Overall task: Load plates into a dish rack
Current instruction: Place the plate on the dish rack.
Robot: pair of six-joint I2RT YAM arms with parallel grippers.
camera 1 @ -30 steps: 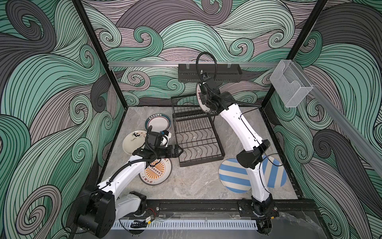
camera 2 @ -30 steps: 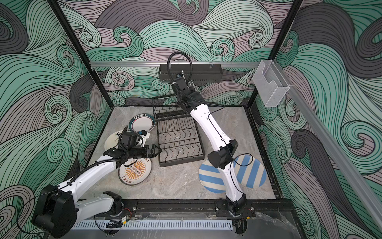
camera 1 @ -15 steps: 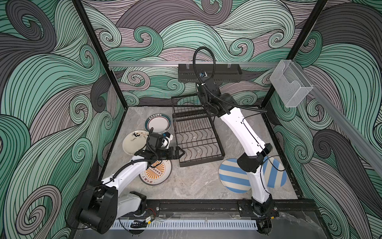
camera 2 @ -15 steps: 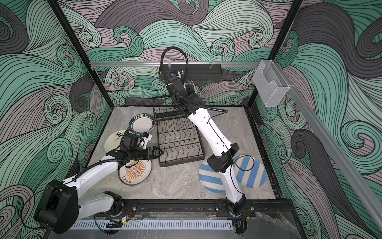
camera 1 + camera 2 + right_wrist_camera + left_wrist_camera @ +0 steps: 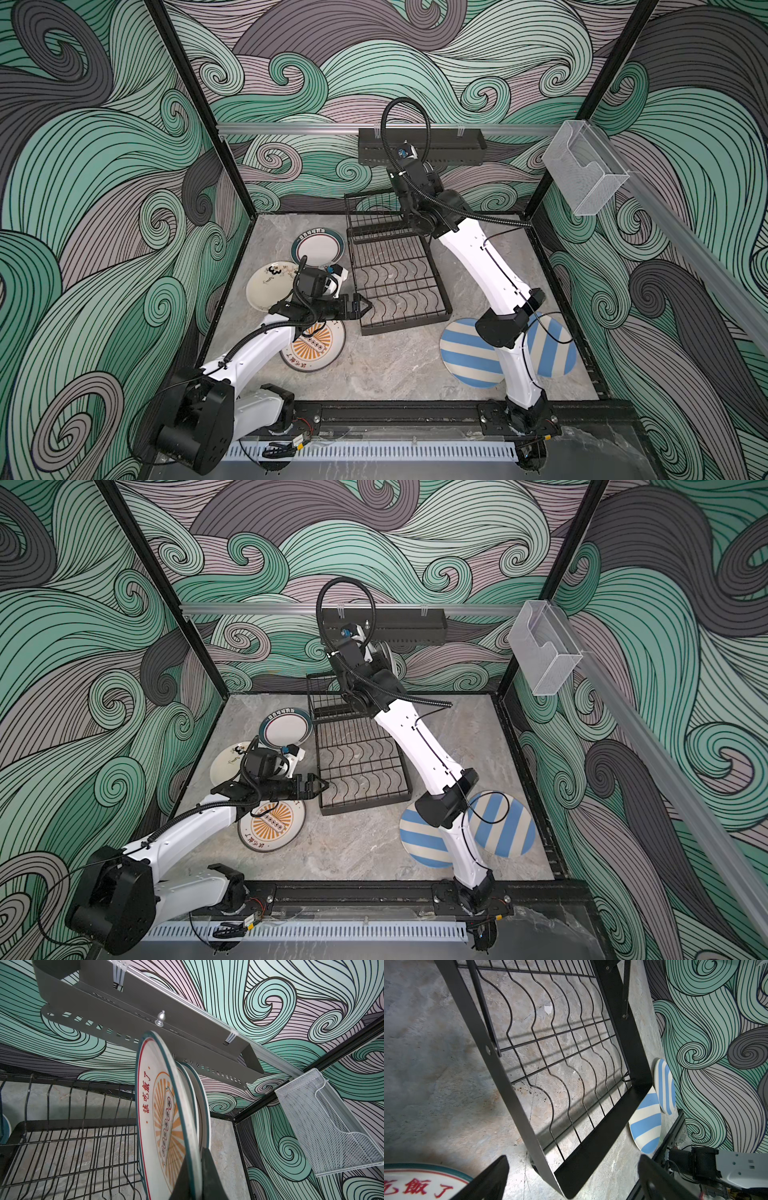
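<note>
- The right gripper [image 5: 196, 1169] is clamped on the rim of an orange sunburst plate [image 5: 162, 1113] and holds it on edge, close to upright.
- That plate hangs at the far end of the dish rack [image 5: 405, 327], by the upright wires of the raised tier. Whether its lower edge sits in a slot cannot be told.
- A teal-edged plate [image 5: 204, 1109] stands just behind the held one, nearly touching it. What carries it is hidden.
- The left gripper [image 5: 365, 306] has its jaws spread wide and holds nothing. It hovers at the rack's near left corner, which lies between its fingers in the left wrist view.
- A flat sunburst plate [image 5: 316, 347] lies on the table [image 5: 395, 374] just beside that corner, partly under the left arm.
- A cream plate [image 5: 266, 286] with dark markings and a teal-rimmed white plate [image 5: 318, 248] lie flat to the left of the rack.
- A blue striped plate [image 5: 465, 353] and a matching striped plate [image 5: 555, 345] lie flat on either side of the right arm's lower part, apart from the rack.
</note>
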